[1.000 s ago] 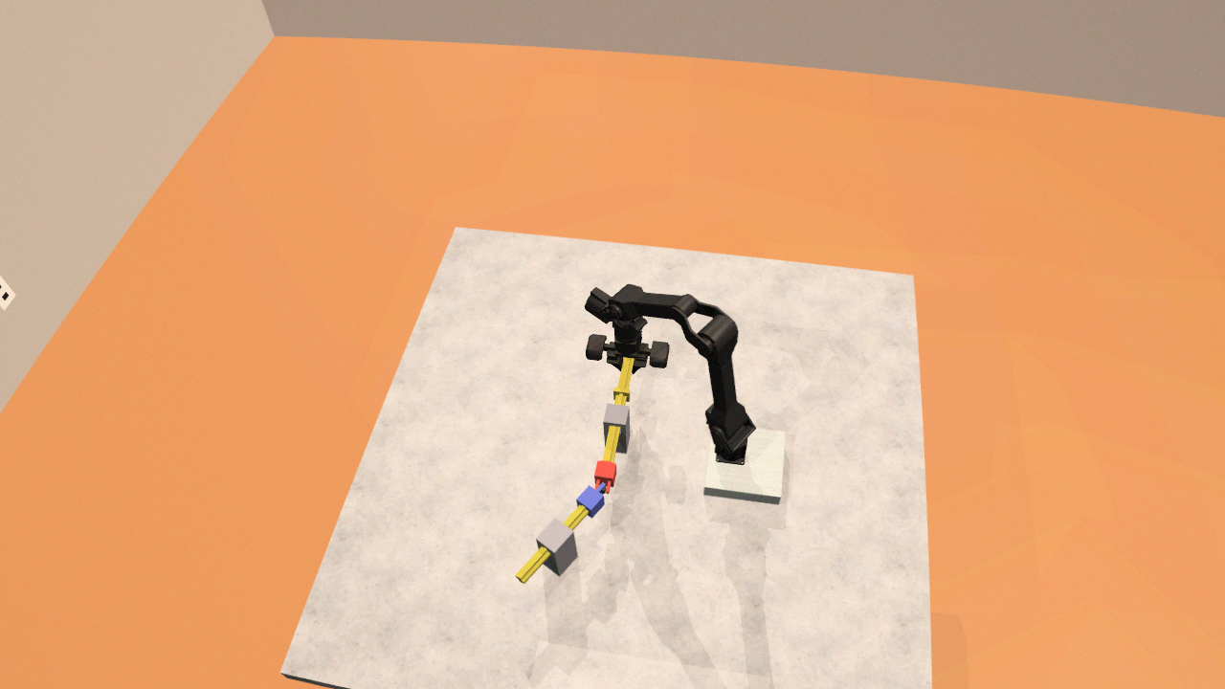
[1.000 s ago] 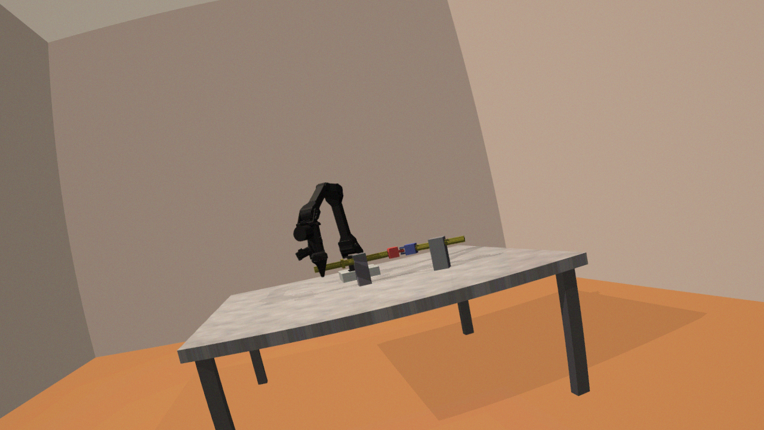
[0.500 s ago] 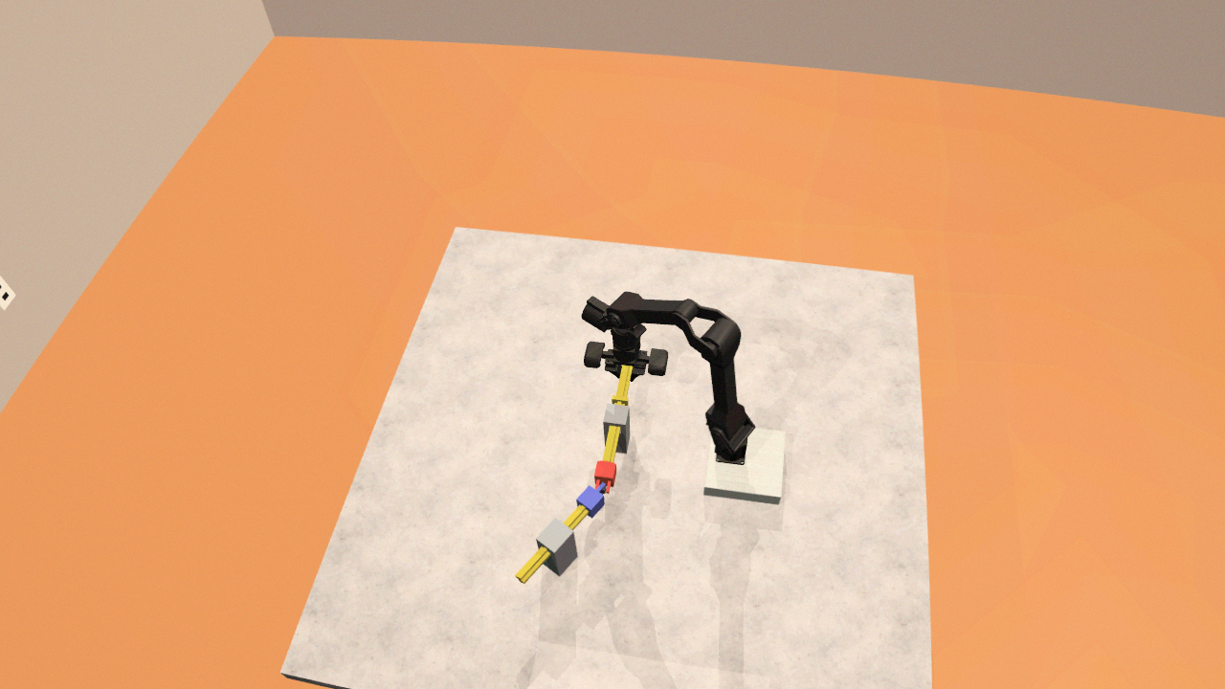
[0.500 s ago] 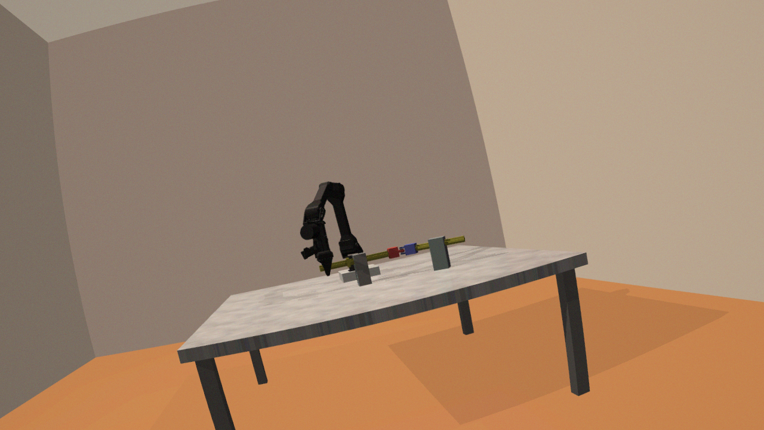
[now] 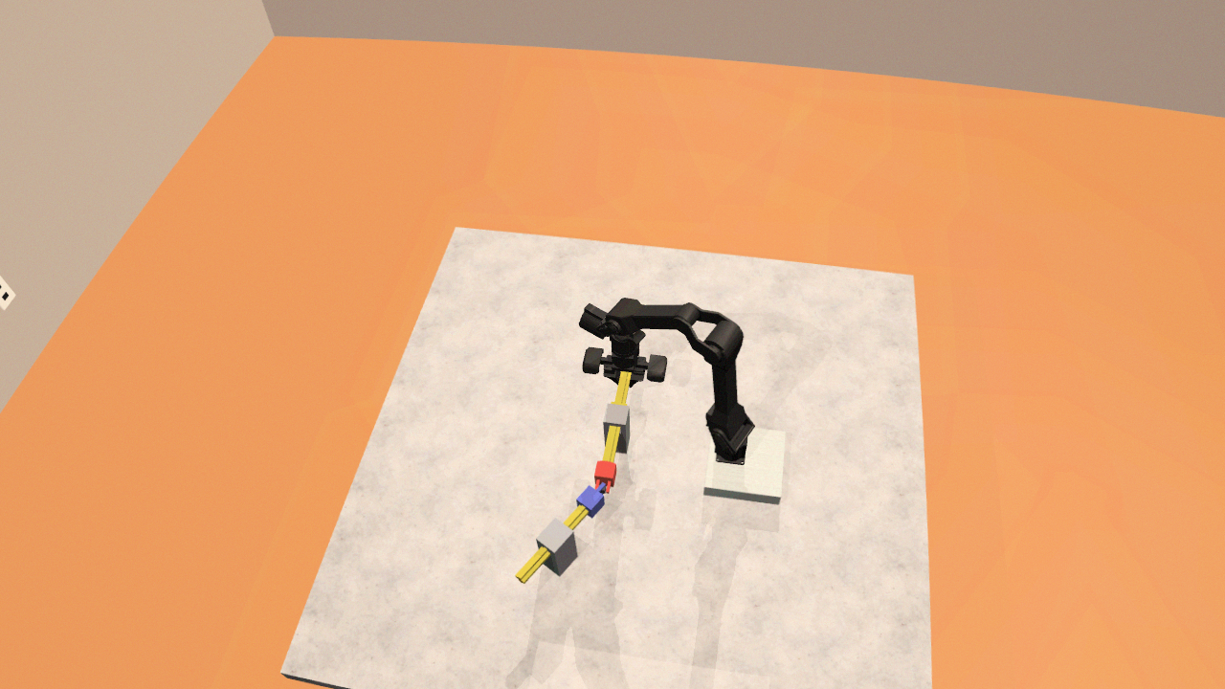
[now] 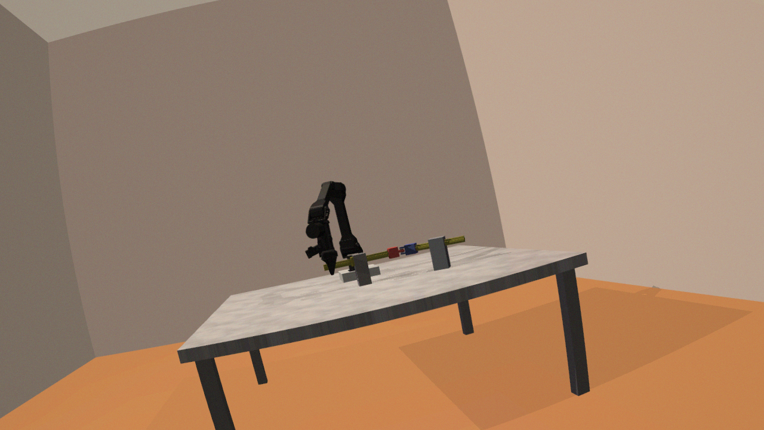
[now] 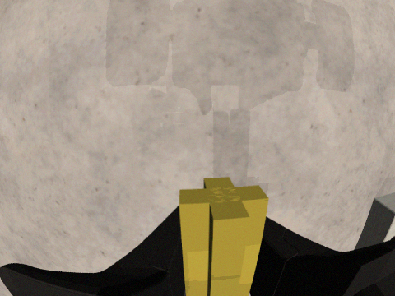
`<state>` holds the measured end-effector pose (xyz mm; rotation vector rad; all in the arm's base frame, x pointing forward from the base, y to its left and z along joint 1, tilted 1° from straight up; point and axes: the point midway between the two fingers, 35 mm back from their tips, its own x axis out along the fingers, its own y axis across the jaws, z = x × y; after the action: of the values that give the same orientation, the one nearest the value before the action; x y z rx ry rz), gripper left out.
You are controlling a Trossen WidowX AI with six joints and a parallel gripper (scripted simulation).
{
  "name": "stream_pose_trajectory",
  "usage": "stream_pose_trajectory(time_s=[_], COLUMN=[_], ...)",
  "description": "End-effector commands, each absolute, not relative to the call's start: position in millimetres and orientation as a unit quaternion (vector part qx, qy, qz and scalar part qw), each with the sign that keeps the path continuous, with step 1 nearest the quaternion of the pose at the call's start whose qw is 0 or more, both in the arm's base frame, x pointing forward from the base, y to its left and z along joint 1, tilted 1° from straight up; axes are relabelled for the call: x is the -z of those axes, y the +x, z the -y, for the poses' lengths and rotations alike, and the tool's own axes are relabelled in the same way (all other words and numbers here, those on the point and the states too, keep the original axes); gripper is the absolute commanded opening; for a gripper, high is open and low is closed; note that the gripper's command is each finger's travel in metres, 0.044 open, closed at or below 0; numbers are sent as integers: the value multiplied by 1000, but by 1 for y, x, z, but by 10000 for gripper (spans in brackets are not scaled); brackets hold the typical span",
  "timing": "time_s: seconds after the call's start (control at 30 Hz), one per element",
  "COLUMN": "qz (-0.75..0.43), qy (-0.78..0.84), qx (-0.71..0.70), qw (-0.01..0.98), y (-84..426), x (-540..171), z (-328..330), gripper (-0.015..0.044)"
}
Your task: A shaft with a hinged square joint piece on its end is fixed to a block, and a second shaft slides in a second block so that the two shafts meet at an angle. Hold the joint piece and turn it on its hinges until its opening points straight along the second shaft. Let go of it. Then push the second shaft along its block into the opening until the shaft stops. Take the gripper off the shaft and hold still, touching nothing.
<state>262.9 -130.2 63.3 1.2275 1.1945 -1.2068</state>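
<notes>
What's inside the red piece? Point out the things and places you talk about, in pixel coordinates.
The near end of the second shaft (image 5: 611, 443) (image 6: 373, 257) runs up to the red piece (image 5: 604, 473) (image 6: 393, 252) and looks to enter it. The walls cover whatever is inside, so the tip and its depth can't be seen.

An orange floor (image 5: 1053, 385) (image 6: 341, 390) spreads beneath a pale, mottled table (image 5: 822, 582) (image 6: 277, 315) (image 7: 82, 164) with dark legs.
</notes>
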Motion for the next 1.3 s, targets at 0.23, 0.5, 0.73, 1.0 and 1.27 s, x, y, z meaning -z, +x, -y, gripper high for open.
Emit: stream_pose_trajectory(time_s=[0.23,0.5,0.73,1.0,1.27], qz=[-495,-495,-495,-495,-495], qy=[507,507,507,507,507], qx=[499,499,499,499,499], qw=[499,499,499,499,499], y=[263,263,263,263,263], x=[-63,-63,-63,-63,-63], z=[130,130,130,130,130], gripper=[0,67,251,440,440])
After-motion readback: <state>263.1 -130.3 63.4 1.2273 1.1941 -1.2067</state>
